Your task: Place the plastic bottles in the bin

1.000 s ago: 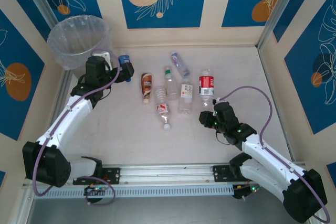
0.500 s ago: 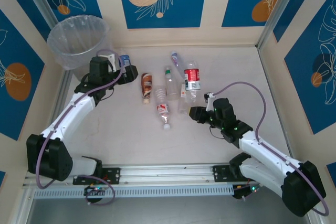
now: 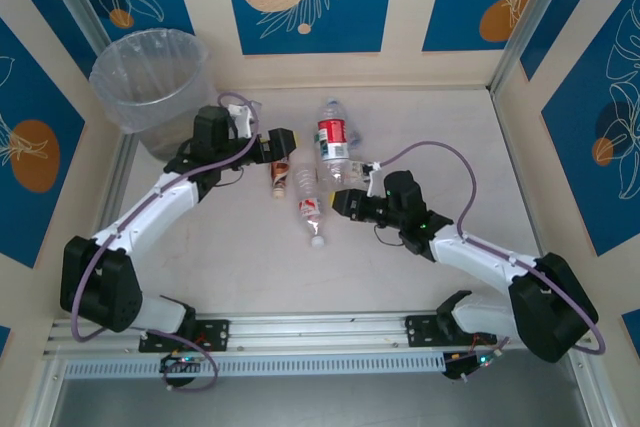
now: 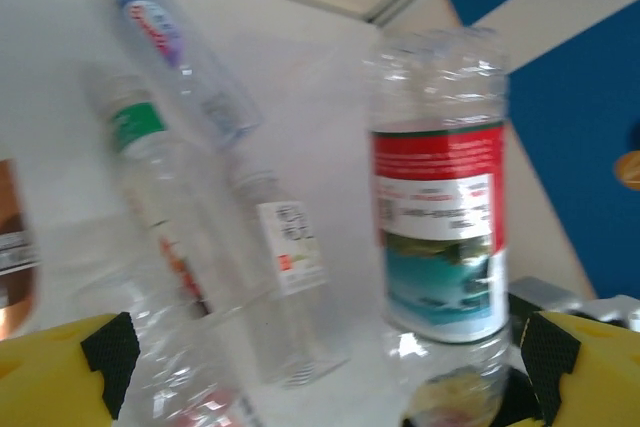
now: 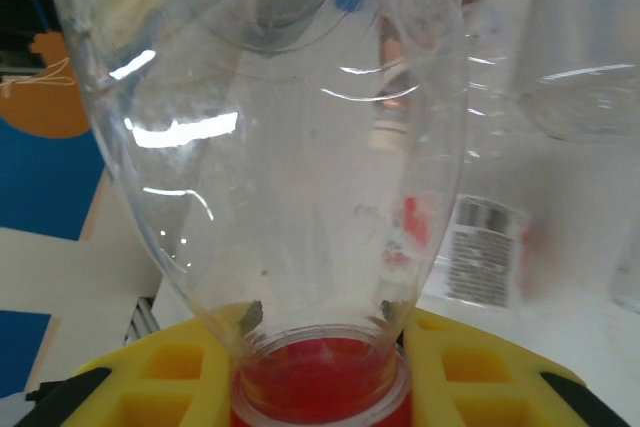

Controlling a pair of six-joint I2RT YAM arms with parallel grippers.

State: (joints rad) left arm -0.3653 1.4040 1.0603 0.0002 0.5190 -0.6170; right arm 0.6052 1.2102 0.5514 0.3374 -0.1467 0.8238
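Observation:
My right gripper [image 3: 345, 201] is shut on the red cap [image 5: 320, 387] of a clear plastic bottle [image 3: 334, 139] with a red label and holds it bottom-up above the table's middle. In the right wrist view its yellow fingers [image 5: 160, 377] clamp the neck under the bottle body [image 5: 270, 127]. My left gripper [image 3: 283, 142] is open just left of that bottle. In the left wrist view the red-label bottle [image 4: 440, 217] stands by the right finger [image 4: 590, 367], inside the wide gap of the left gripper [image 4: 320, 372]. The bin [image 3: 150, 75] stands at the far left corner.
Several more bottles lie on the table: a brown-label one [image 3: 279, 161], a red-label one with a white cap [image 3: 311, 212], a clear one [image 3: 302, 179], a green-capped one [image 4: 140, 127], a purple-label one [image 4: 165, 37] and a white-label one [image 4: 290, 247]. Patterned walls enclose the table.
My right arm has carried the red-label bottle left and toward the far side. My left arm has swung right, away from the bin, to meet it. Both jaws kept their width.

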